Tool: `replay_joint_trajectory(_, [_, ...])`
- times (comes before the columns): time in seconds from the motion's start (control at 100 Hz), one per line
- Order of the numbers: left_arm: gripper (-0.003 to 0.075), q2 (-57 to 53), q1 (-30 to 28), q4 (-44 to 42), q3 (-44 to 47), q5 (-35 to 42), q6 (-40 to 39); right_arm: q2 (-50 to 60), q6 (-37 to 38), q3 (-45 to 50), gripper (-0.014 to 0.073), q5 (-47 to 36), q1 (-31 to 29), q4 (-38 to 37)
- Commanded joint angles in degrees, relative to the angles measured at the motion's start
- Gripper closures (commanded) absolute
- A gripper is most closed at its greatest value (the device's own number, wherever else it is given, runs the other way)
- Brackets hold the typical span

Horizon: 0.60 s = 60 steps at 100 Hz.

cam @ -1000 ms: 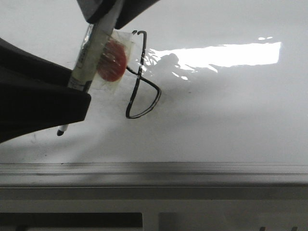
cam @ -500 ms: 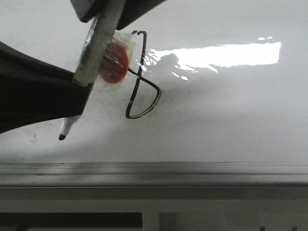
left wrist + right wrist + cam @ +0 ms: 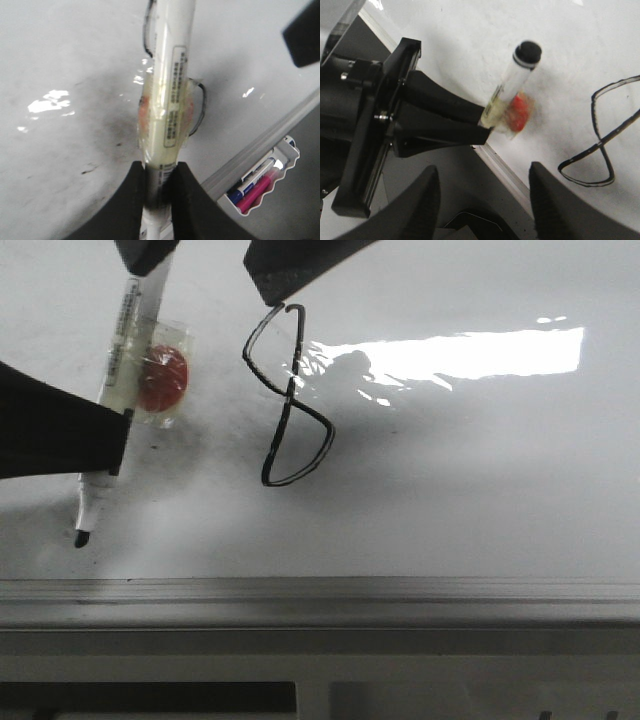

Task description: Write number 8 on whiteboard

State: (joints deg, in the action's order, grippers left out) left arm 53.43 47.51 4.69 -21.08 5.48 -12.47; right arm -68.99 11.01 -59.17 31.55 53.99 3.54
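Note:
The number 8 (image 3: pixel 290 400) is a thin black slanted figure on the whiteboard (image 3: pixel 480 470); it also shows in the right wrist view (image 3: pixel 602 145). My left gripper (image 3: pixel 159 166) is shut on a white marker pen (image 3: pixel 110 410) with a red disc (image 3: pixel 162 380) taped to it. The pen slants to the left of the 8, its black tip (image 3: pixel 78 538) near the board's front frame. I cannot tell whether the tip touches the board. My right gripper (image 3: pixel 484 167) is open and empty; its fingers (image 3: pixel 290 270) hang over the top of the 8.
The whiteboard's grey metal frame (image 3: pixel 400 590) runs along the front edge. A tray (image 3: pixel 260 180) with blue and pink markers sits beyond the frame. Bright glare (image 3: pixel 470 350) lies right of the 8. Faint grey smudges mark the board around the pen.
The left gripper has carried the pen left and toward the front frame, away from the 8. The upper loop of the 8 is now uncovered. The pen no longer sits between the right fingers.

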Motion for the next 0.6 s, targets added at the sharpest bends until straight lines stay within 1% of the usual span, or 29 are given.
replay_joint_trajectory(0.0, [0.0741,-0.6,-1.7,8.2,-2.6,2.3,-0.6,1.0,0.0,-1.5,0.0249,-3.1,0.1,-0.1])
replay_joint_trajectory(0.09, [0.0741,-0.6,-3.8,14.3,-2.6,2.3,-0.6,1.0,0.0,-1.5,0.0249,-3.1,0.1,-0.1])
replay_joint_trajectory(0.16, [0.0741,-0.6,-4.8,16.3,-2.6,1.7,-0.6,1.0,0.0,-1.5,0.0249,-3.1,0.1,-0.1])
replay_joint_trajectory(0.38, [0.0741,-0.6,-4.7,17.4,-2.6,-1.2,-0.6,1.0,0.0,-1.5,0.0249,-3.2,0.1,-0.1])
replay_joint_trajectory(0.59, [0.0741,-0.6,-4.7,17.4,-2.6,-1.4,-0.6,1.0,0.0,-1.5,0.0249,-3.2,0.1,-0.1])
